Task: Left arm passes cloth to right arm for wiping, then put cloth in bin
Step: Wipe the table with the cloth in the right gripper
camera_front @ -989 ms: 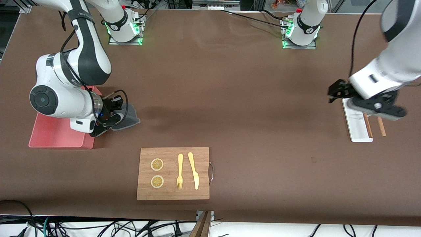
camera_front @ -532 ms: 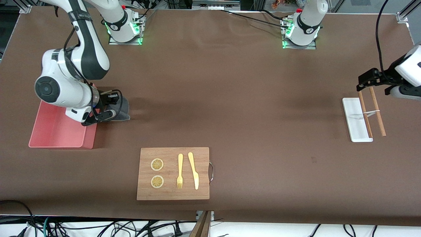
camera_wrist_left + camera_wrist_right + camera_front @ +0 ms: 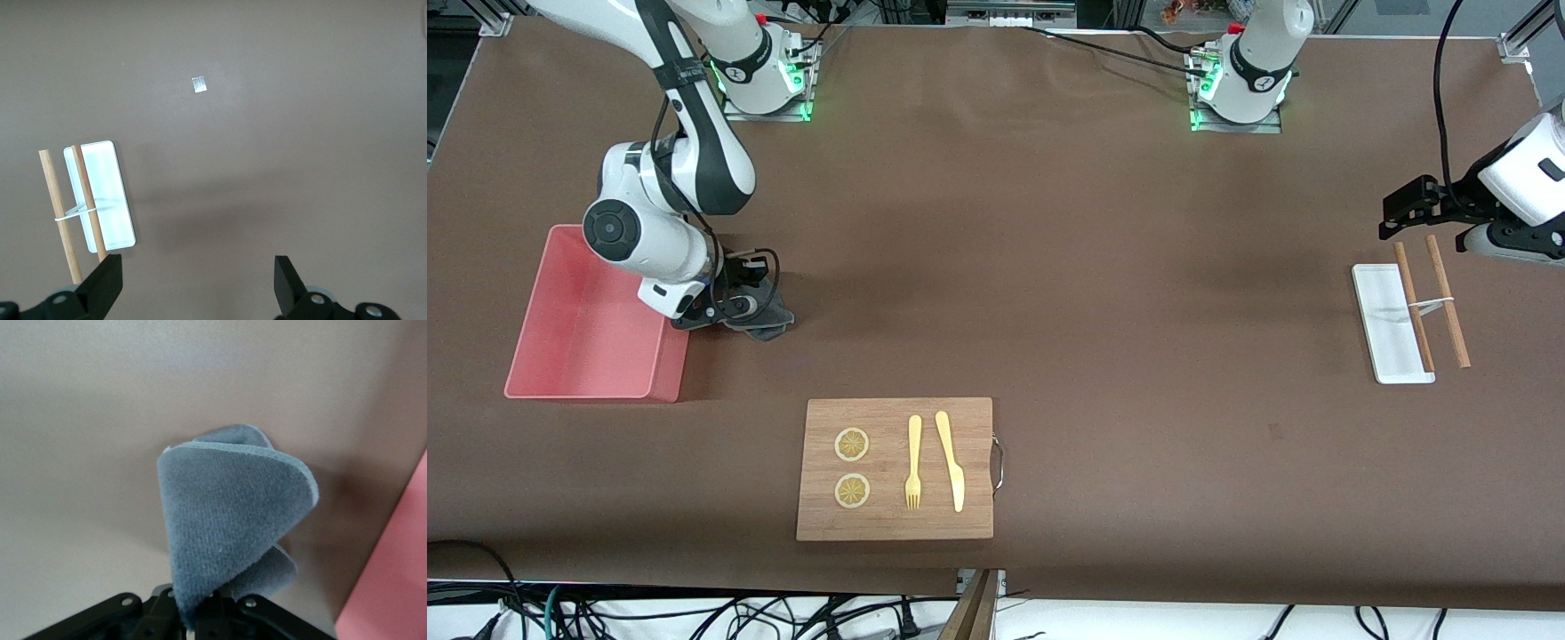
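The cloth, grey on the side that shows, is pinched in my right gripper, which is shut on it low over the brown table. It hangs just beside the pink bin, on the side toward the table's middle. In the right wrist view the cloth curls out of the shut jaws of the right gripper, with the bin's wall close by. My left gripper is open and empty at the left arm's end of the table. Its two fingers stand wide apart.
A white tray with two bound wooden sticks lies at the left arm's end. A wooden board with two lemon slices, a fork and a knife lies nearer to the front camera. A small scrap of tape lies on the table.
My right gripper has come down with the cloth beside the bin, which now shows almost whole. My left arm has drawn back from over the tray toward its end of the table.
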